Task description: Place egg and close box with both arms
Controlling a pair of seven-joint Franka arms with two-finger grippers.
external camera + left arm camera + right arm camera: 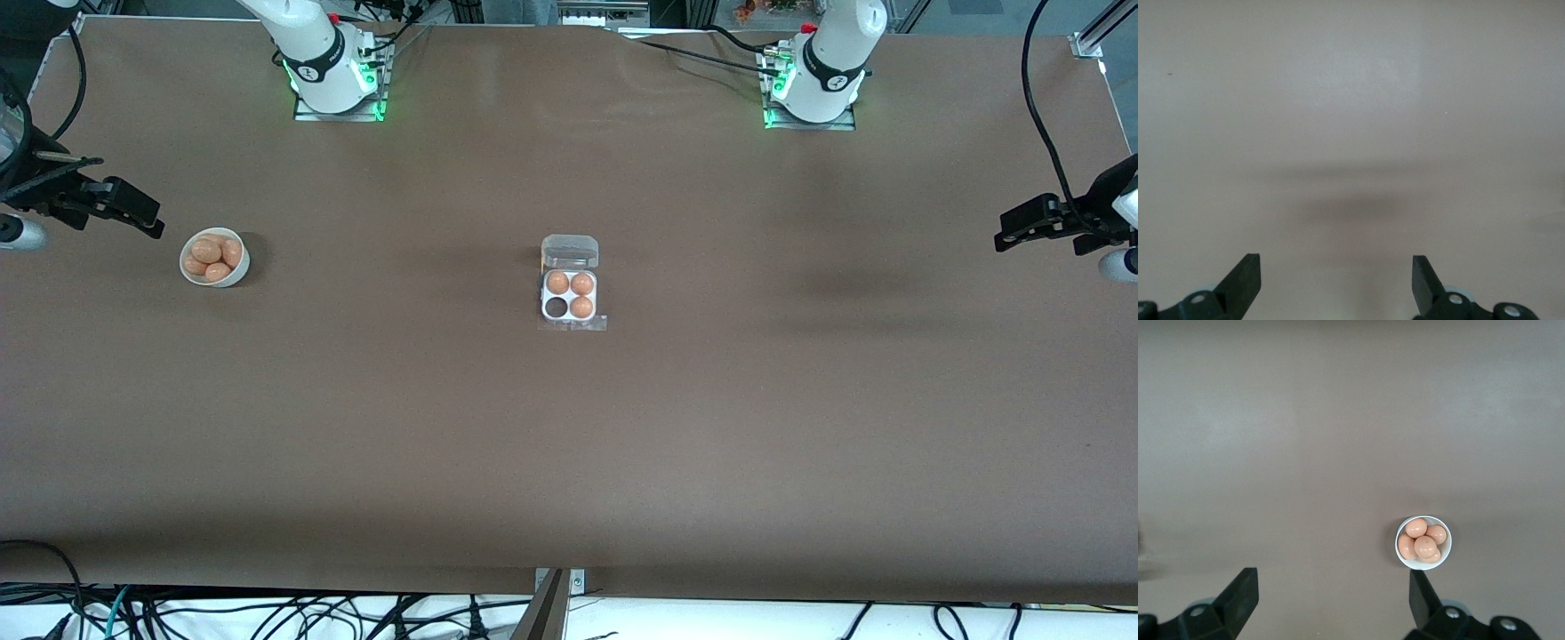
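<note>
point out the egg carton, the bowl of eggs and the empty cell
egg carton (570, 256), front view, on its open clear lid
bowl (238, 271), front view, on its white rim
empty cell (556, 308), front view, on its dark hollow

Even, fairly bright overhead light falls on the brown bench, with no hard glare. Soft, blurred shadows lie around the box: a short dark smudge toward the right arm's end, and a broader, fainter patch toward the left arm's end. Green lamps glow at both arm bases. The front view is sharp. The left wrist view looks pale and washed out (two hazy shadow bands cross the bench), and the right wrist view is dimmer and greyer.
</note>
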